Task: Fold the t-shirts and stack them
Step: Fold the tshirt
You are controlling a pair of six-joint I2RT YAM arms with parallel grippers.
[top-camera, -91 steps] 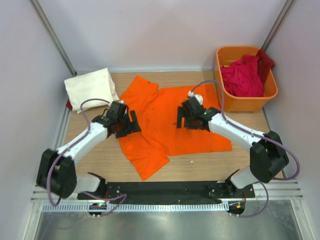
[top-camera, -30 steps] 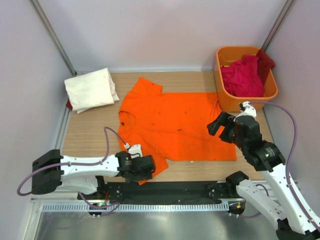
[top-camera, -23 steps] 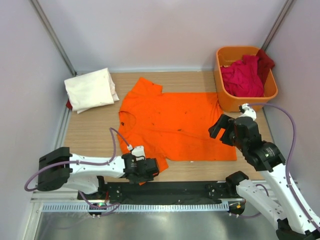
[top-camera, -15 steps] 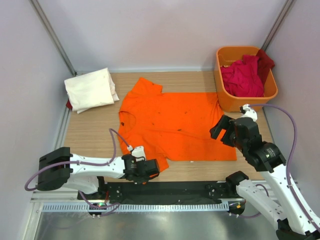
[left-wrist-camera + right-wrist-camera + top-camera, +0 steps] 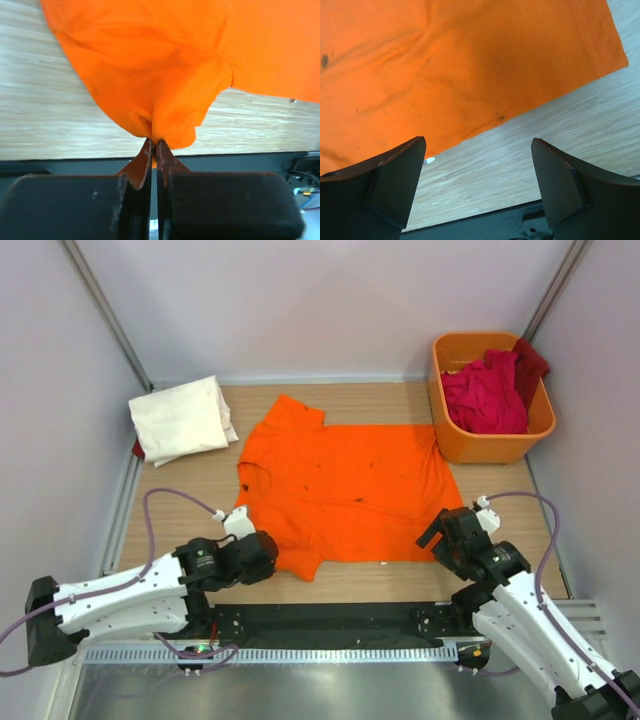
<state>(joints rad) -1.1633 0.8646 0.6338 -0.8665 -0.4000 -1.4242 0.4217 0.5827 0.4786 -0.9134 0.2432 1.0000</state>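
Note:
The bright orange t-shirt lies spread flat mid-table. My left gripper is at its near-left sleeve, and in the left wrist view the gripper is shut on a bunched fold of that orange cloth, lifted off the wood. My right gripper hovers open over the shirt's near-right hem; in the right wrist view the gripper stands wide with nothing between its fingers, the hem just beyond them. A cream-white t-shirt lies folded at the back left. Crimson t-shirts fill the tub.
The rigid orange tub stands at the back right corner. A sliver of dark red cloth shows under the cream shirt. A small white speck lies on the wood near the hem. A black rail runs along the near edge.
The left gripper closed on the orange sleeve and drew back to the left with it. The right arm came down and nearer, onto the shirt's near-right corner, still open.

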